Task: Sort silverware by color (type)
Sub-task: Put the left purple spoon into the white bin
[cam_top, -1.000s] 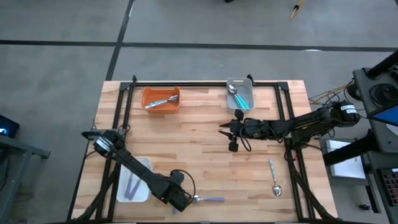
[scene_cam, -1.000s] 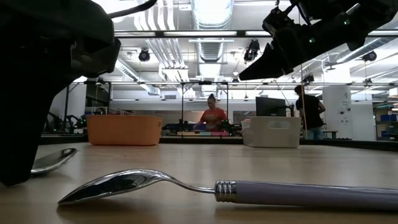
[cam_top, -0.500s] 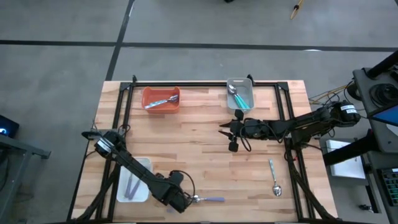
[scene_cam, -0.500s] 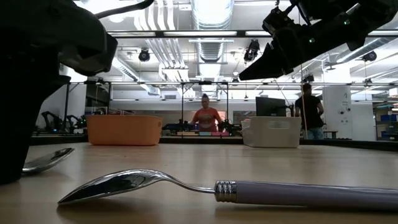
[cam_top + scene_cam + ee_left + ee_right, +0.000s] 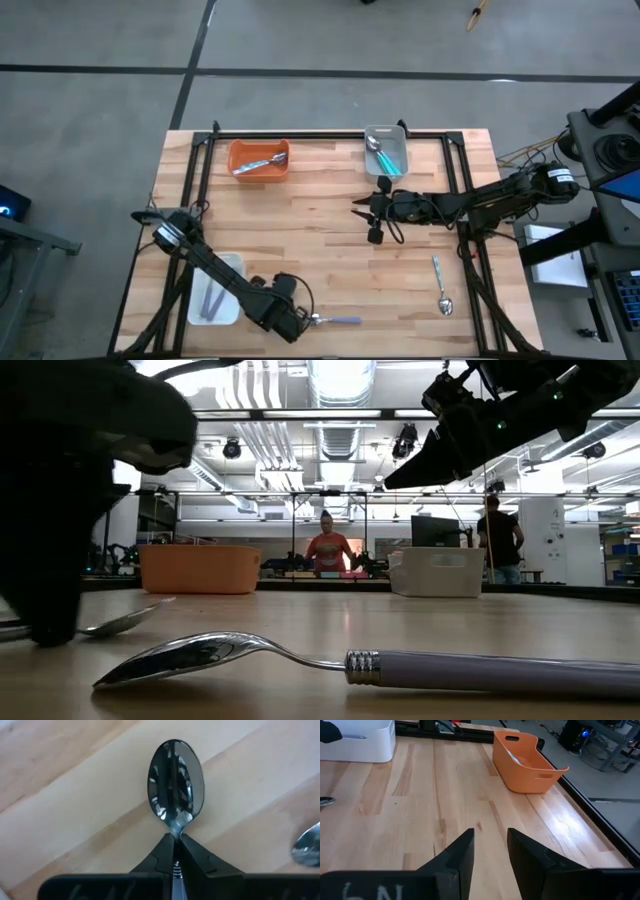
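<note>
At the table's near edge, the left gripper point(image 5: 297, 322) was clamped on a lavender spoon point(image 5: 338, 320) at its neck.
Orange tray point(image 5: 259, 160), grey tray point(image 5: 386, 150) and white tray point(image 5: 215, 290) held sorted spoons; a pale spoon point(image 5: 440, 286) remained loose. The right gripper point(image 5: 368, 212) hovered mid-table, jaws apart, empty.

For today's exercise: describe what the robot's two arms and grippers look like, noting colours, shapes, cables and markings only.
Both arms are dark, slim and jointed, with black cables looping near the wrists. The left gripper and right gripper have black, wedge-shaped fingers. The right wrist body carries pale lettering.
</note>
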